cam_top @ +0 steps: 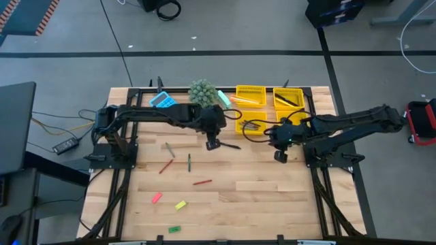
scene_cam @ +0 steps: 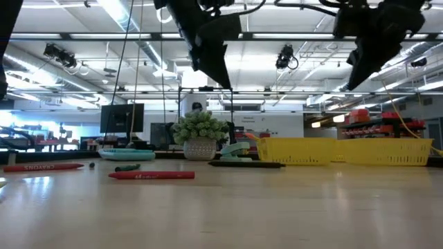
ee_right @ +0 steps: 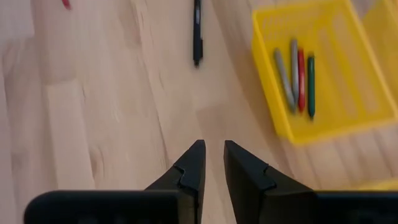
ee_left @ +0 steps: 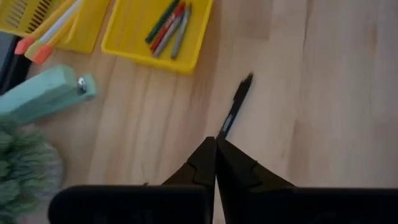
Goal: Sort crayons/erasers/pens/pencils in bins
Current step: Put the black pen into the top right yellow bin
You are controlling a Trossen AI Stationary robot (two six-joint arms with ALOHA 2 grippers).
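- Progress: I judge sorting partly done. One bin (cam_top: 250, 125) holds several short sticks, another bin (cam_top: 251, 94) holds pencils (ee_left: 50, 34), and a third (cam_top: 289, 99) holds dark sticks.
- Remaining on the worktop (cam_top: 272, 197): a black pen (cam_top: 229, 144), red crayons (cam_top: 201, 182), a grey stick (cam_top: 169, 150), a green stick (cam_top: 189, 161), and three erasers (cam_top: 157, 198) near the front edge.
- Left claw (cam_top: 212, 144): clenched, its tips well above the black pen; I cannot confirm a grip.
- Right claw (cam_top: 280, 157): slightly parted, holding nothing, above bare worktop near the bins.
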